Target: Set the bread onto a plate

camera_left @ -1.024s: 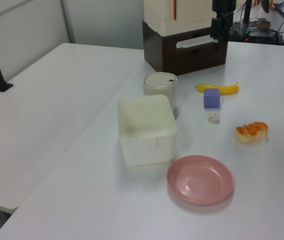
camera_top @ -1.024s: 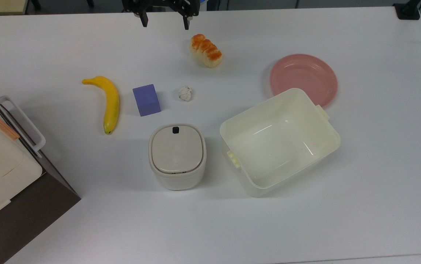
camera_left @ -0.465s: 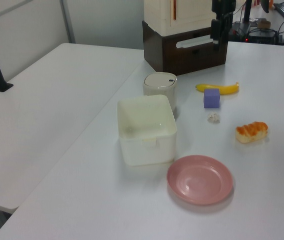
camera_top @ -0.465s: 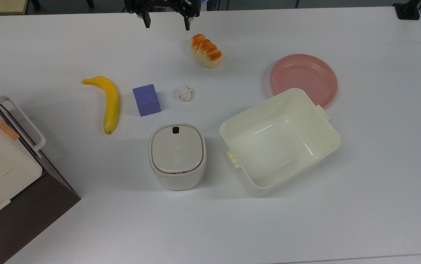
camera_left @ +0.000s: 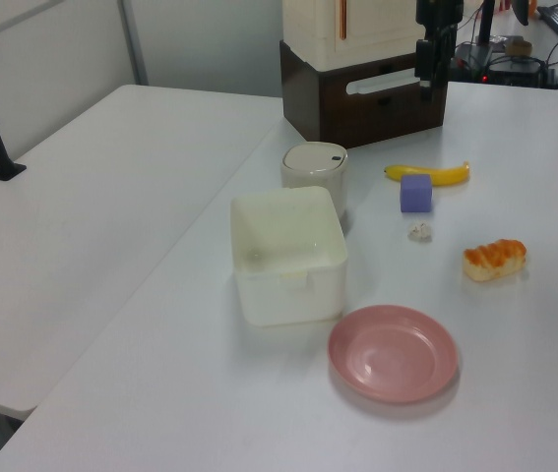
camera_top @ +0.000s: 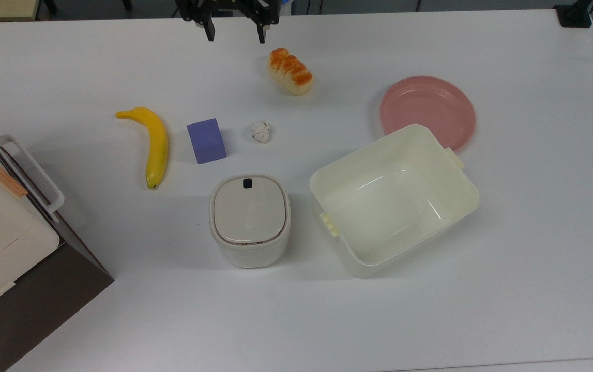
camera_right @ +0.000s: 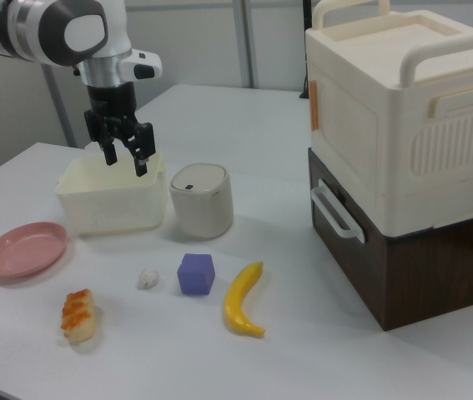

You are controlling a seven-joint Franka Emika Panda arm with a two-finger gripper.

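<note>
White and wide, the tabletop (camera_top: 534,258) carries all the things, with a second white table beside it on the left view's left. At the far edge in the top view the gripper (camera_top: 235,34) hangs above the surface with its 2 black fingers (camera_top: 209,32) spread well apart and nothing between them; in the right view the gripper (camera_right: 125,156) shows in front of the cream tub, held up in the air. The bread (camera_top: 290,71) lies on the tabletop near the gripper, on the top view's right of it and apart from it, its orange-brown top facing up. In the right view the bread (camera_right: 78,314) sits near the front edge, and in the left view the bread (camera_left: 494,259) lies towards the left view's right. The pink plate (camera_top: 427,111) rests flat and bare, well apart from the bread on the top view's right, its near rim just beside a corner of the cream tub (camera_top: 394,199). A crumpled paper ball (camera_top: 260,131), a purple block (camera_top: 206,140) and a banana (camera_top: 152,142) lie in a loose row across the middle of the top view. A lidded cream canister (camera_top: 249,219) stands on the top view's left of the tub. A cream and brown cabinet (camera_right: 411,158) with handles stands at the right view's right.
</note>
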